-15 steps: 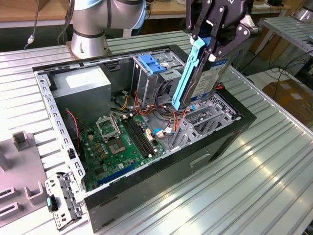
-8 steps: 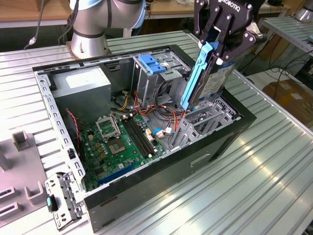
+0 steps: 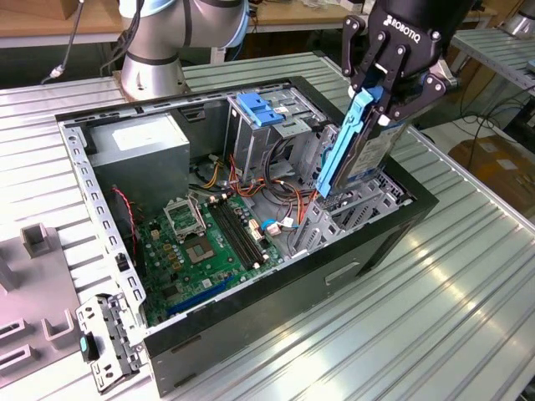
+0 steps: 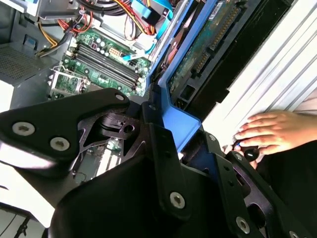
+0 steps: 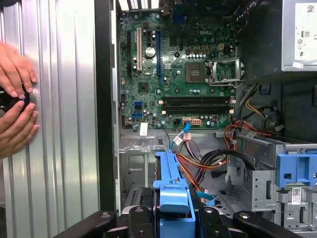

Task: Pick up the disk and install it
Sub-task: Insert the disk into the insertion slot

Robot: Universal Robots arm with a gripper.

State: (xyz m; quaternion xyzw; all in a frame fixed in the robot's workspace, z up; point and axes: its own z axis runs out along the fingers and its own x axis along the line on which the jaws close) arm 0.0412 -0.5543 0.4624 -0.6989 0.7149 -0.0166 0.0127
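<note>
My gripper is shut on the disk, a silver drive with a labelled face and blue side rails. I hold it on edge and tilted, above the right end of the open computer case. Its lower end dips into the metal drive bay. The second wrist view shows the disk's green circuit side running away from the gripper. In the first wrist view one blue rail rises from between the black fingers.
Inside the case lie the green motherboard, red and orange cables, a grey power supply and a tall cage with a blue latch. A person's hands rest on the ribbed table beside the case. The arm's base stands behind.
</note>
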